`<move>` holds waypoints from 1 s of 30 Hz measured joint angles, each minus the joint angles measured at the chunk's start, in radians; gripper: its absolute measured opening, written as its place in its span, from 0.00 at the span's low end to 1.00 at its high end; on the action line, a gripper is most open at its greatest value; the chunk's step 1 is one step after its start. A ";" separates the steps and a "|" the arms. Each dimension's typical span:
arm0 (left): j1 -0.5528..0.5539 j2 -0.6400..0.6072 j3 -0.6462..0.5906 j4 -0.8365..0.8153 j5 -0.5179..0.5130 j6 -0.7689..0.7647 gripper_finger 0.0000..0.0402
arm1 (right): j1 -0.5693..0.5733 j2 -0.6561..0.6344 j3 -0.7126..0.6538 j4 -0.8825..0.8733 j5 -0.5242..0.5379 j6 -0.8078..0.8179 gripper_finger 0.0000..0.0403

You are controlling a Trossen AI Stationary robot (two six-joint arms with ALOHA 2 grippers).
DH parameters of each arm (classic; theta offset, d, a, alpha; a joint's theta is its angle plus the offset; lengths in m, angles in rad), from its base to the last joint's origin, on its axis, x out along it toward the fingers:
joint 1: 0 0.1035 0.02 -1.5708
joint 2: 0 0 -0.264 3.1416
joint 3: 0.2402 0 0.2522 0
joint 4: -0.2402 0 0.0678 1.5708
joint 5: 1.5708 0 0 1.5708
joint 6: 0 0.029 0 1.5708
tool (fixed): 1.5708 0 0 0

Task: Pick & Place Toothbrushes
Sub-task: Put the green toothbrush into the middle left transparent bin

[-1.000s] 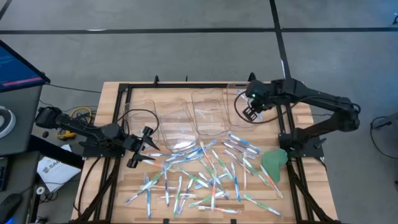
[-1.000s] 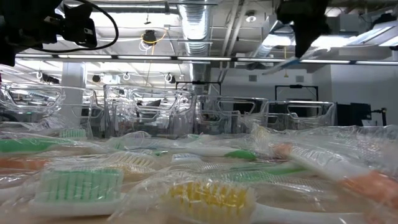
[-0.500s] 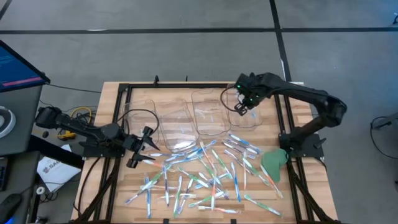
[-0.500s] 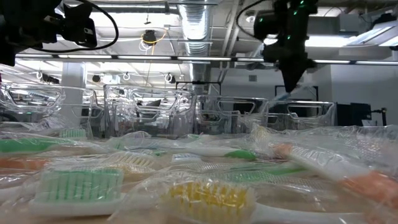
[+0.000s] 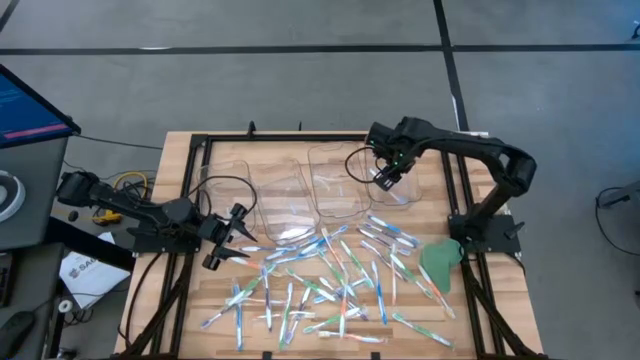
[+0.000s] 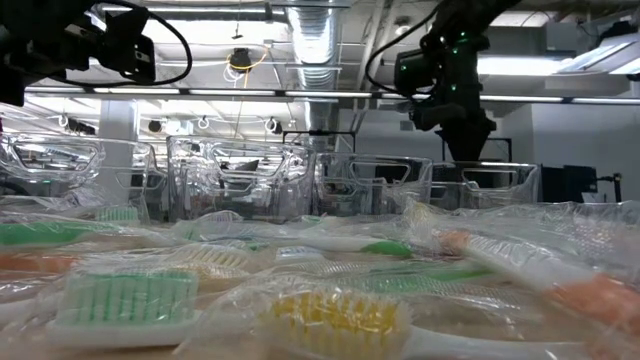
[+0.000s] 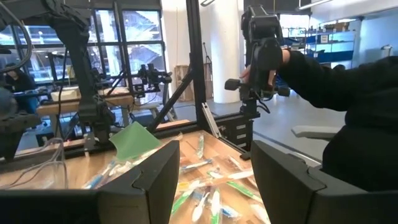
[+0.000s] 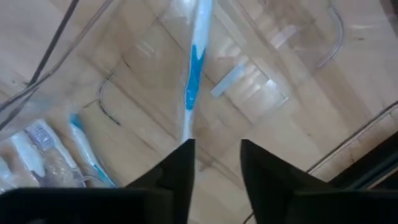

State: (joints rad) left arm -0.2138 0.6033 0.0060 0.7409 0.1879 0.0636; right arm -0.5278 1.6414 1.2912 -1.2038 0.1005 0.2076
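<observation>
Right end effector (image 5: 386, 177) above a clear bin (image 5: 392, 172).
Fingers slightly parted, releasing a blue toothbrush (image 8: 193, 74); left end effector (image 5: 232, 237) spread, idle beside scattered toothbrushes (image 5: 330, 280).

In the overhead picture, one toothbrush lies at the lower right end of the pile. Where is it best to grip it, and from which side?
Grip the toothbrush at the middle of its handle, coming straight down from above with the fingers set across its length. It lies flat and slanted on the table and seems slightly apart from the others, so the fingers should fit on both sides.
</observation>
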 joint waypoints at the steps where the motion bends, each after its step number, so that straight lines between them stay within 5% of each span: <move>1: 0.000 0.000 0.000 0.000 0.000 0.005 0.48 | 0.000 -0.004 0.007 -0.012 0.000 0.001 0.36; 6: 0.000 0.000 0.000 0.000 -0.004 0.007 0.48 | 0.011 -0.033 0.076 -0.093 0.001 0.024 0.43; 14: 0.000 0.000 0.000 -0.003 -0.004 -0.042 0.48 | 0.154 -0.150 0.153 -0.228 -0.066 0.180 0.37; 20: 0.000 0.001 0.000 -0.016 -0.004 -0.046 0.48 | 0.425 -0.226 0.153 -0.240 -0.098 0.413 0.33; 30: 0.000 0.002 0.000 -0.019 -0.004 -0.047 0.48 | 0.941 -0.166 0.105 -0.215 0.099 0.735 0.29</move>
State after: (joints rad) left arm -0.2138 0.6056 0.0059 0.7217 0.1841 0.0170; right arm 0.4137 1.4751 1.3963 -1.4189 0.1994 0.9423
